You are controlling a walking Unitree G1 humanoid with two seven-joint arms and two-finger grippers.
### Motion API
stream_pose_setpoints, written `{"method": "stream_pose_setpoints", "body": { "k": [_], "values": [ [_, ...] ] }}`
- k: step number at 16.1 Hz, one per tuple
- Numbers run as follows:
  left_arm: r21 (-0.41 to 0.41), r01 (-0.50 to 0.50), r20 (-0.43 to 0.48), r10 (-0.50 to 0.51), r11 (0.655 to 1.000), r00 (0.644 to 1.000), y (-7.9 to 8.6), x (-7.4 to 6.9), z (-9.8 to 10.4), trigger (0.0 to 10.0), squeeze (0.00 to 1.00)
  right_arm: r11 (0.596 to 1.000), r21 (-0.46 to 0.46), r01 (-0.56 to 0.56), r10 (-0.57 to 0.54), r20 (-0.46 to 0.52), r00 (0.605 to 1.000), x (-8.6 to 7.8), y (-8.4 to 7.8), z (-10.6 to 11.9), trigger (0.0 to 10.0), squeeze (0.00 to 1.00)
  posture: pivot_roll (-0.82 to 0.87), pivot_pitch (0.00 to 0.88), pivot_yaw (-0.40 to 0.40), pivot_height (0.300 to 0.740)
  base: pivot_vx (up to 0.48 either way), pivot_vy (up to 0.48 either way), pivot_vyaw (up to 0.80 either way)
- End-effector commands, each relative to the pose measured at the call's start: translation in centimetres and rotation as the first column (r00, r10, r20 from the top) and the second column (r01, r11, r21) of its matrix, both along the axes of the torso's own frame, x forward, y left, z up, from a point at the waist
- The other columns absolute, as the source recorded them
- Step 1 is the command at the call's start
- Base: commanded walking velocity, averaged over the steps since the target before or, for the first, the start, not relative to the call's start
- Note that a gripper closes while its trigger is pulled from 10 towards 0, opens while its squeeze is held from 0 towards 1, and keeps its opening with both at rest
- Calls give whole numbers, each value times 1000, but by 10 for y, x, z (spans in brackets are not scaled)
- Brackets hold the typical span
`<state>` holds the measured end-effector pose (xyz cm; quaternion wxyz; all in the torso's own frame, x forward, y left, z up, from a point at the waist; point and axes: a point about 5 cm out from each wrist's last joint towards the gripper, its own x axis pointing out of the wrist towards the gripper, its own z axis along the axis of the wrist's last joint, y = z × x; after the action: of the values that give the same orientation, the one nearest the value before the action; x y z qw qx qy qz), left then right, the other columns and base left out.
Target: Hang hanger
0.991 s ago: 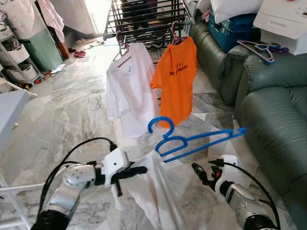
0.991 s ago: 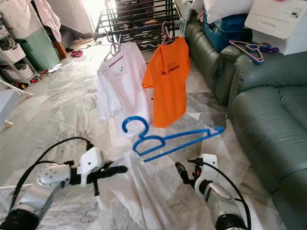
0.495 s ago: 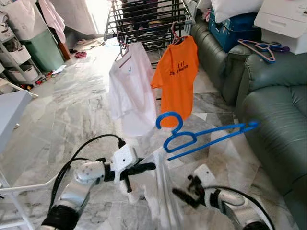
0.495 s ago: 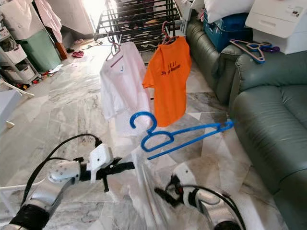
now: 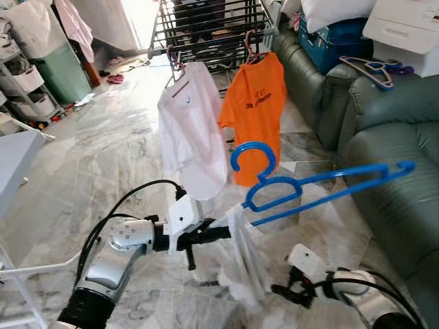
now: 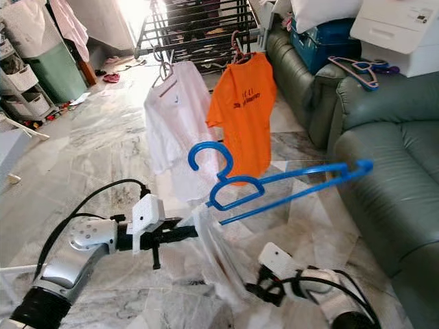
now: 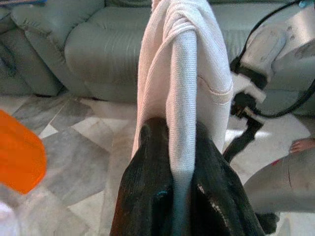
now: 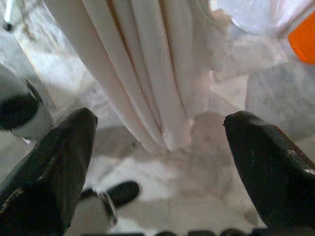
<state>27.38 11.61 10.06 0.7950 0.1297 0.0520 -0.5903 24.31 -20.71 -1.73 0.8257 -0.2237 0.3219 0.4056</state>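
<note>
A blue plastic hanger (image 5: 322, 185) hangs in the air in front of me, hook up, with a bunched white garment (image 5: 241, 257) draped from its left end. My left gripper (image 5: 221, 232) is shut on a fold of that white garment (image 7: 183, 73), just under the hanger's neck. Low and to the right, my right gripper (image 5: 280, 293) is held well above the floor, open; its two fingers (image 8: 59, 157) stand wide apart and the garment's hem (image 8: 147, 83) hangs just beyond them, untouched.
A black drying rack (image 5: 206, 27) stands ahead, with a white shirt (image 5: 188, 130) and an orange shirt (image 5: 257, 110) hung on its front. A green sofa (image 5: 391, 137) runs along the right, with spare hangers (image 5: 374, 68) on its arm. Marble floor lies between.
My left gripper has lifted the garment and blue hanger higher and to the right. My right gripper has come back a little towards me and turned to point at the garment from the right.
</note>
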Motion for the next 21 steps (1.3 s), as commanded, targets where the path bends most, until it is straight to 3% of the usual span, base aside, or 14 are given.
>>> {"method": "stream_pose_setpoints", "body": {
  "k": [1,2,3,4,5,6,8,9,13,16,17,18,19,21],
  "values": [
    [57,-61,13,60,997,998,10,4,-8,3176,0,1000,-8,-1,1,18,1000,2,5,-1,10000,0,-149,12,125,740,0,0,0],
    [59,-101,0,102,993,995,12,6,-13,4941,0,1000,-10,17,-17,33,999,3,6,-1,10000,0,-149,10,123,740,0,0,0],
    [114,-219,17,219,969,976,20,12,-28,7373,0,996,15,87,-87,80,993,9,11,0,10000,0,-155,9,122,740,0,0,0],
    [161,-321,-4,326,933,945,28,11,-48,7059,0,981,60,186,-192,124,973,16,18,2,10000,0,-158,6,120,740,0,0,0],
    [176,-412,-54,426,894,903,34,9,-65,8627,0,969,107,222,-237,154,959,20,25,5,10000,0,-162,7,122,740,0,0,0],
    [186,-452,-105,475,873,874,36,3,-77,9333,0,956,170,237,-266,169,949,20,33,7,10000,0,-171,8,121,740,0,0,0],
    [190,-447,-145,476,874,868,33,-4,-87,8706,0,944,196,264,-299,180,937,19,37,6,10000,0,-180,8,119,740,0,0,0],
    [198,-458,-145,488,867,861,31,-5,-92,9922,0,935,211,285,-326,194,925,17,41,5,10000,0,-182,7,118,740,0,0,0],
    [164,-376,-54,389,912,920,19,6,-76,9882,0,866,214,453,-487,151,860,12,32,-5,10000,0,-178,10,120,740,0,0,0],
    [133,-244,-28,249,961,968,12,6,-63,9608,0,921,122,371,-388,186,903,8,24,-7,10000,0,-171,15,128,740,0,0,0],
    [131,-195,-20,199,972,980,11,5,-59,8549,0,936,84,343,-353,191,916,7,22,-8,10000,0,-166,17,129,740,0,0,0],
    [125,-154,-23,158,980,987,11,4,-54,8824,0,952,58,300,-306,200,931,7,21,-7,10000,0,-161,21,130,740,0,0,0],
    [117,-119,-17,122,986,992,11,4,-48,8157,0,966,36,257,-259,201,945,7,19,-7,10000,0,-158,23,132,740,0,0,0],
    [86,-11,9,11,996,1000,13,5,-21,6824,0,991,-52,125,-111,220,969,8,10,-1,10000,0,-149,28,132,740,0,0,0]
  ]
}}
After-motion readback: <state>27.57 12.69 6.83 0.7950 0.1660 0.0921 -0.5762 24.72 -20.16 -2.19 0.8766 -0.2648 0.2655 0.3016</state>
